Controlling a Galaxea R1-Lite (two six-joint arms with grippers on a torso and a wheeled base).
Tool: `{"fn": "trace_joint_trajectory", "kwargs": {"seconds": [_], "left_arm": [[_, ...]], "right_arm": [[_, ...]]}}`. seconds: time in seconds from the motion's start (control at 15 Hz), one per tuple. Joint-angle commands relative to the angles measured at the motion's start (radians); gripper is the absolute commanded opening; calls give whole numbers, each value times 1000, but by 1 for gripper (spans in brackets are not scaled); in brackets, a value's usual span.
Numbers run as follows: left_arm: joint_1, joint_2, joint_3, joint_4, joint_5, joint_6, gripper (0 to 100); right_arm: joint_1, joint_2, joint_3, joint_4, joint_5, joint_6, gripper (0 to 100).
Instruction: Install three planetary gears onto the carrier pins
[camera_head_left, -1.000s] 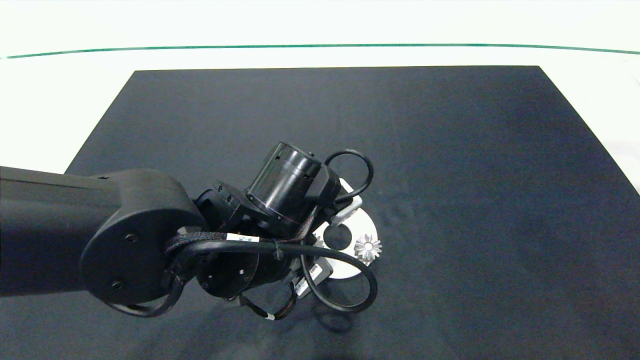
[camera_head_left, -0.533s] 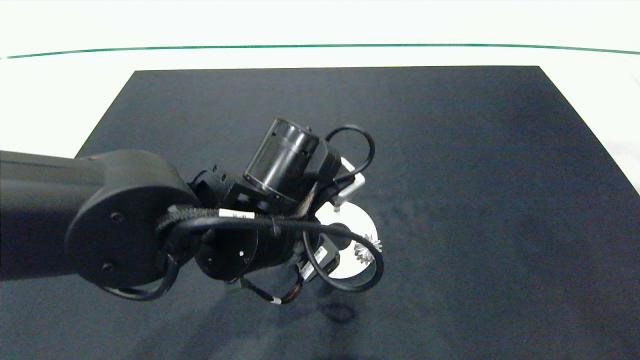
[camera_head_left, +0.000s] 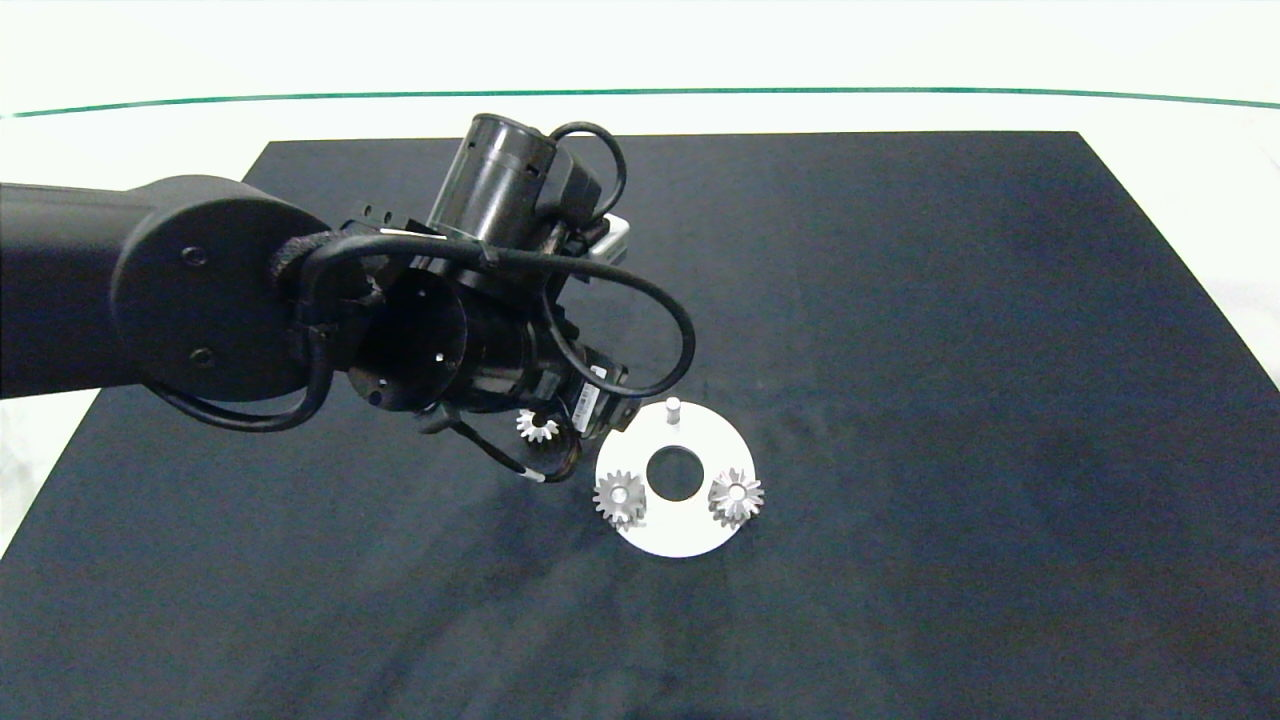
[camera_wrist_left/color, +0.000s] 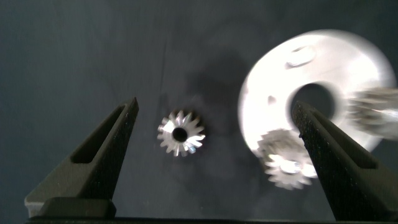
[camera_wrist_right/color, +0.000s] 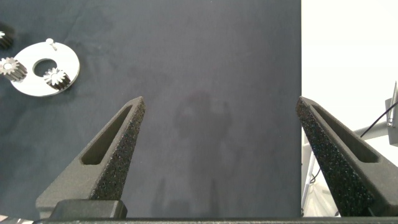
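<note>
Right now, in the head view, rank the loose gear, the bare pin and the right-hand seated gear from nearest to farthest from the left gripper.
1. Loose gear, on the mat under the left gripper.
2. Bare pin, disc's far side.
3. Right-hand seated gear, disc's right side.

The head camera looks down from above; the left wrist camera hangs close over the white disc, which the right wrist camera sees from afar.

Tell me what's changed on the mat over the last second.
The left arm has pulled back from over the white disc, toward the mat's far left. Its open end effector is now well above the loose third gear on the mat. That uncovers a second gear seated on the disc. The other seated gear and the bare pin haven't moved.
</note>
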Motion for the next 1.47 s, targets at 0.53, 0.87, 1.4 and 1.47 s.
{"fn": "trace_joint_trajectory", "kwargs": {"seconds": [0.53, 0.87, 1.4, 1.47], "left_arm": [[47, 91, 82, -94, 1, -10, 100], [96, 83, 97, -94, 0, -8, 100], [123, 40, 145, -94, 0, -2, 98], [123, 37, 145, -94, 0, 0, 96]], "right_arm": [[2, -6, 0, 4, -1, -2, 100], [2, -5, 0, 4, -1, -2, 100], [1, -3, 0, 2, -1, -2, 100], [2, -5, 0, 2, -1, -2, 100]]}}
